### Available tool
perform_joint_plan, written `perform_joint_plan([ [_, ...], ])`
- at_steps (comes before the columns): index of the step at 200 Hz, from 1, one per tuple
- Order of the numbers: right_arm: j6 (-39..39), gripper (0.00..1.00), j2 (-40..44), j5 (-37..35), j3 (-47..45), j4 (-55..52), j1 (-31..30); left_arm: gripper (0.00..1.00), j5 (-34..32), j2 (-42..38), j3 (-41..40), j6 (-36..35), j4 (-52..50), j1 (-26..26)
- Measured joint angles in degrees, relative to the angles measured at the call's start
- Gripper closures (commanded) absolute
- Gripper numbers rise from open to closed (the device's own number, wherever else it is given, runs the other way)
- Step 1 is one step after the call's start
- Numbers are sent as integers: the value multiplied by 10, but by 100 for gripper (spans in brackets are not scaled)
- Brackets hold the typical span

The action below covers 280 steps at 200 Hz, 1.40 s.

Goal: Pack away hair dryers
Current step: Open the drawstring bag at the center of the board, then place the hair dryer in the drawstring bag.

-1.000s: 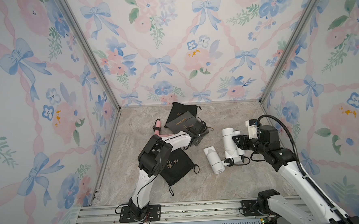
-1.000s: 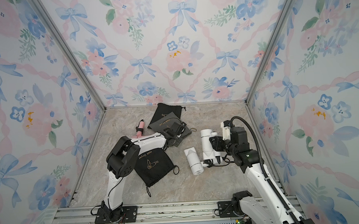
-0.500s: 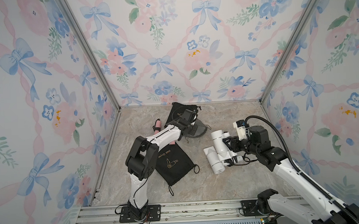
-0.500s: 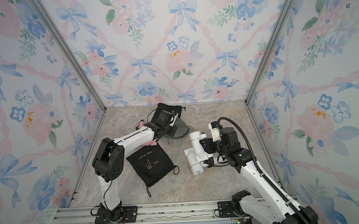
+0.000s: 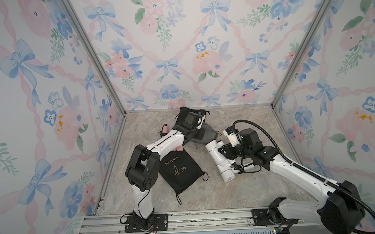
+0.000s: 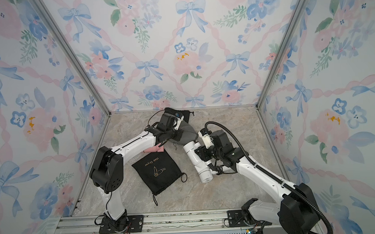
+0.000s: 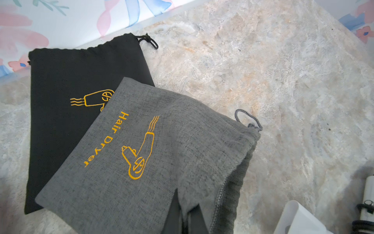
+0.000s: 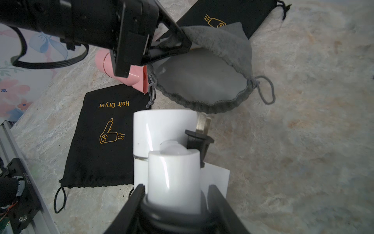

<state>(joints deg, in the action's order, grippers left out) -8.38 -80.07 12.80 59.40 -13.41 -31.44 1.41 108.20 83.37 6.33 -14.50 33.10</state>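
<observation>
Lifting, top views: left gripper [image 5: 201,133] has pulled up the mouth of the grey pouch [image 5: 210,132]; right gripper [image 5: 221,152] has carried a white hair dryer [image 5: 213,151] close to the pouch.
Left wrist: jaws together, pinching the grey pouch [image 7: 162,145] rim.
Right wrist: jaws clamped on the white hair dryer [image 8: 174,178], aimed at the pouch's open mouth.
Meaning: it looks ready to slide in.

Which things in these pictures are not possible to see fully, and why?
- Pink hair dryer: top views, left arm covers its middle.
- Far black pouch: top views, left arm and grey pouch cover most.
- Lying white hair dryer: top views, held white hair dryer overlaps it; contact unclear.
</observation>
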Motion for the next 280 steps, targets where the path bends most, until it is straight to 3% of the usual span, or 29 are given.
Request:
perform_joint_plan([
  [80,24,67,-99,-10,82,9,-2,96,12,-19,-2,0,-4,-2],
  [280,26,66,-174,1,165,-8,-13,94,77,-52,-2,19,-4,-20],
])
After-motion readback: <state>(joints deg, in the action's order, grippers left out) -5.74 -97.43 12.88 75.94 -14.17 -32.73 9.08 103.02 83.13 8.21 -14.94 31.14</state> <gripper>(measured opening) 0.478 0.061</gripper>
